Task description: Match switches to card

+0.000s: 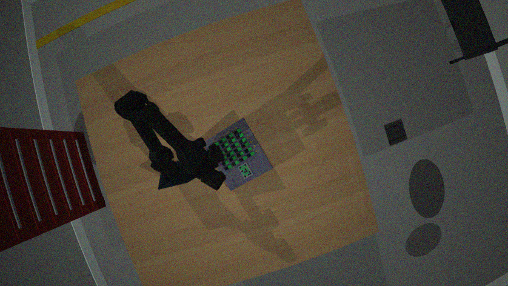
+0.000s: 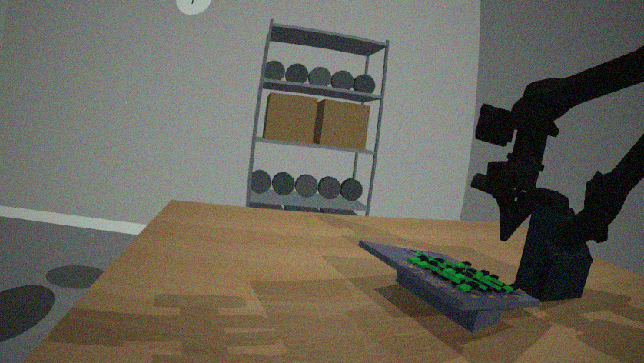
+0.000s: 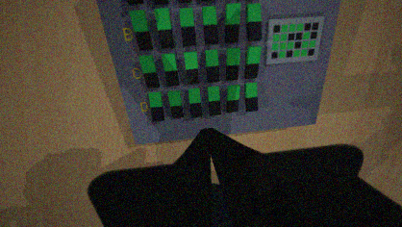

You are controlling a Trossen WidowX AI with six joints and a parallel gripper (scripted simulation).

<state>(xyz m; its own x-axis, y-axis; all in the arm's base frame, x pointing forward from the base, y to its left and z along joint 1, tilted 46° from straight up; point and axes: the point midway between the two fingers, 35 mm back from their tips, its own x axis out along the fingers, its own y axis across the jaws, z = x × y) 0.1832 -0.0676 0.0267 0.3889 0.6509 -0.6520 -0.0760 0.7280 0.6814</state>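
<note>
The blue-grey switch panel (image 1: 261,164) (image 2: 383,253) (image 3: 288,108) carries rows of green and dark grey switches. In the wrist view rows B, C and D show; row A is mostly cut off. The row D switches (image 3: 194,102) are nearest the arm; their exact tilts are hard to tell. The small card (image 1: 245,170) (image 3: 295,40) lies right of the grid. Its nearest row reads dark, green, dark, green, green, dark. My gripper (image 2: 504,239) (image 3: 207,134) is shut and empty, raised above the panel's near side, touching no switch. The arm hides its fingertips in the top view.
The panel stands raised on a block (image 2: 428,293) on the wooden table (image 1: 248,63) (image 2: 180,279). The arm's base (image 2: 554,265) is close behind the panel's near edge. A shelf rack (image 2: 316,144) with boxes stands beyond the table. Shadows cross the table top.
</note>
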